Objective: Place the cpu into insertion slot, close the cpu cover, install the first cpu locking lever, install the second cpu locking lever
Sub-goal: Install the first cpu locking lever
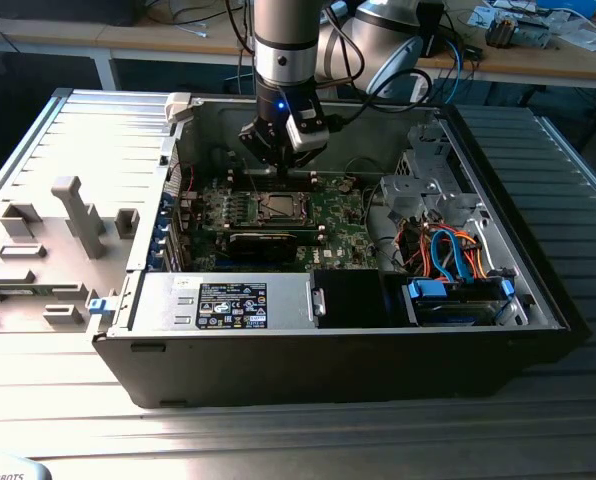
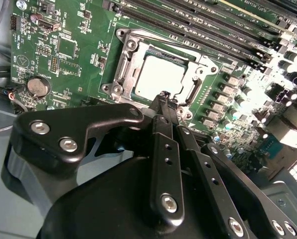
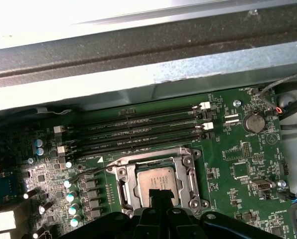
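The cpu (image 2: 161, 77) lies flat in the insertion slot (image 1: 278, 207) on the green board, its silver top showing (image 3: 157, 178). The grey cpu cover (image 2: 124, 64) lies down around the chip, framing it (image 3: 192, 177). A thin metal locking lever (image 3: 96, 170) sticks out sideways from one corner of the socket. My gripper (image 2: 164, 97) hangs just above the socket's edge, fingers pressed together with nothing seen between them; in the first wrist view the gripper (image 3: 161, 191) overlaps the chip's near edge. In the exterior view the gripper (image 1: 281, 165) is just behind the socket.
The open computer case (image 1: 538, 300) surrounds the board. Long black memory slots (image 3: 143, 132) run beside the socket. A coin battery (image 2: 39, 85), capacitors (image 3: 71, 199) and a black card (image 1: 263, 243) stand nearby. Cables (image 1: 448, 250) fill the exterior view's right.
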`<state>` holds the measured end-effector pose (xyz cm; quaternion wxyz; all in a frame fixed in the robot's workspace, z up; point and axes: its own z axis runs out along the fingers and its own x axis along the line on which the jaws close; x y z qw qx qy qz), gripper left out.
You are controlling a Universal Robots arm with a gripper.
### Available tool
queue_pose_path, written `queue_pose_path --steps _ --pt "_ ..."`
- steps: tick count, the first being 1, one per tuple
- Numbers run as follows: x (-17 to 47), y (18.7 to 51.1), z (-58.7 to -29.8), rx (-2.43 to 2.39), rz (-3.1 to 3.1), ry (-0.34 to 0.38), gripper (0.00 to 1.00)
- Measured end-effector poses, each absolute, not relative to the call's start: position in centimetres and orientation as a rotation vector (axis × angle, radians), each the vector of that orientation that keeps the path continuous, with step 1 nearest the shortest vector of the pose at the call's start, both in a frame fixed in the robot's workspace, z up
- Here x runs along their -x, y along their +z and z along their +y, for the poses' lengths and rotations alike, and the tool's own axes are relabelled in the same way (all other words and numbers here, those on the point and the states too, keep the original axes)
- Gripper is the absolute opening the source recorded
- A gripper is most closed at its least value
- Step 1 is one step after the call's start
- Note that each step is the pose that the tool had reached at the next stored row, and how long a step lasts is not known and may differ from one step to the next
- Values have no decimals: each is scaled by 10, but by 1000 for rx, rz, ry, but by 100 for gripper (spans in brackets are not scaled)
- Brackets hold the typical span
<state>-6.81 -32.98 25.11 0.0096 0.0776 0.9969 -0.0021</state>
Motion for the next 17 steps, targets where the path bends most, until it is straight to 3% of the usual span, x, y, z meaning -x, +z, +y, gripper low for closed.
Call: queue_pose_path --steps 17 --pt "68 251 -330 -181 3117 -6 11"
